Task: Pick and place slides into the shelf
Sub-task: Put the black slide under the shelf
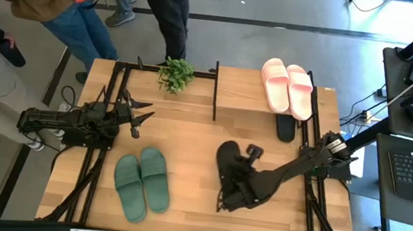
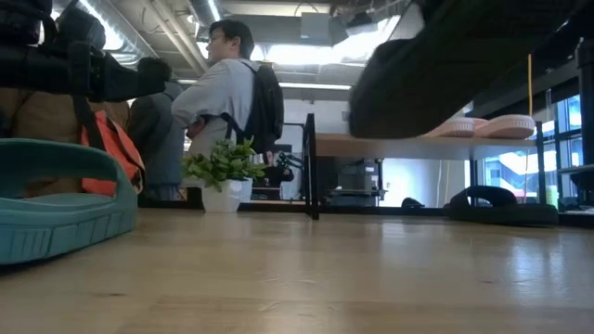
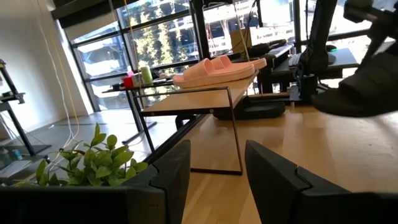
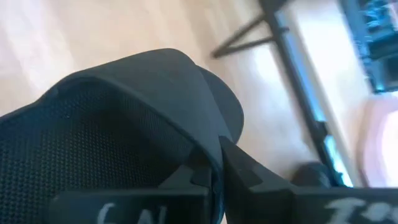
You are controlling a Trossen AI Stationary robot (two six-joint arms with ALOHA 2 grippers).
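Note:
One black slide (image 1: 227,158) hangs in my right gripper (image 1: 241,165) above the table's middle; in the low view it floats clear of the tabletop (image 2: 445,65). The second black slide (image 1: 285,128) lies on the shelf's lower level (image 2: 492,206). The pink pair (image 1: 286,85) rests sole-down on the shelf's plank top (image 1: 240,90). Side by side on the table near the front edge lies the green pair (image 1: 142,182). My left gripper (image 1: 142,116) hovers open at the table's left, touching nothing (image 3: 214,177). My right gripper is shut on the black slide's wide strap, at the strap's edge (image 4: 208,149), pinched between the two fingers (image 4: 239,171). The slide is lifted clear of the table and sits tilted in the hold (image 2: 445,65).
A small potted plant (image 1: 176,74) stands at the far edge, left of the shelf. People (image 1: 87,3) stand beyond the far left corner. Black frame rails (image 1: 92,180) run along both table sides. Bare wood lies between the green pair and the shelf.

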